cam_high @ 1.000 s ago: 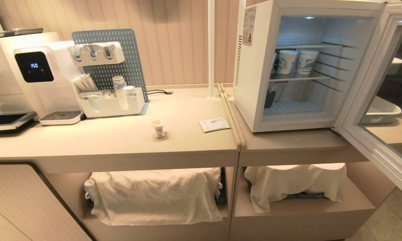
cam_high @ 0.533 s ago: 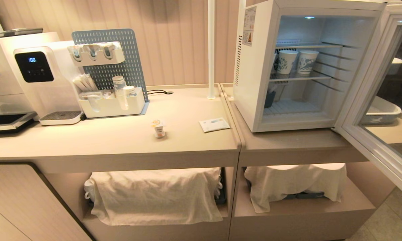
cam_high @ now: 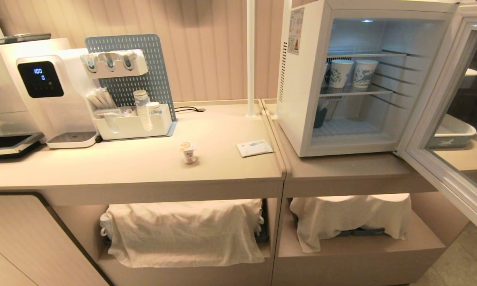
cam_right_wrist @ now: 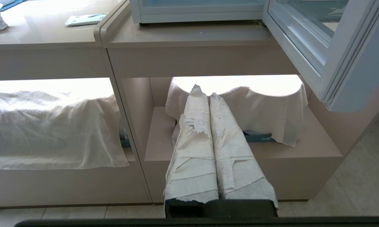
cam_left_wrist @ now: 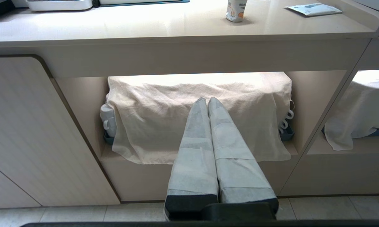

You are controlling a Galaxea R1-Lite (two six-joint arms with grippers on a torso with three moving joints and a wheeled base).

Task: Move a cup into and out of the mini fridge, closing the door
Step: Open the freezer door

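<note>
Up on the worktop (cam_high: 151, 167) we see the cup (cam_high: 188, 152), above our nearer, clenched, empty left hand (cam_left_wrist: 207, 100).

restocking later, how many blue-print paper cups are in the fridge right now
2: both on the middle wire shelf of the mini fridge, left cup beside right cup. More may be hidden behind them.

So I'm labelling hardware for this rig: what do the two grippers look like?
Both have two long tapering fingers on a black base. The left gripper is wrapped in smooth pale grey tape bands; the right gripper is wrapped in white, papery, wrinkled tape with torn edges. No cables or markings show.
</note>
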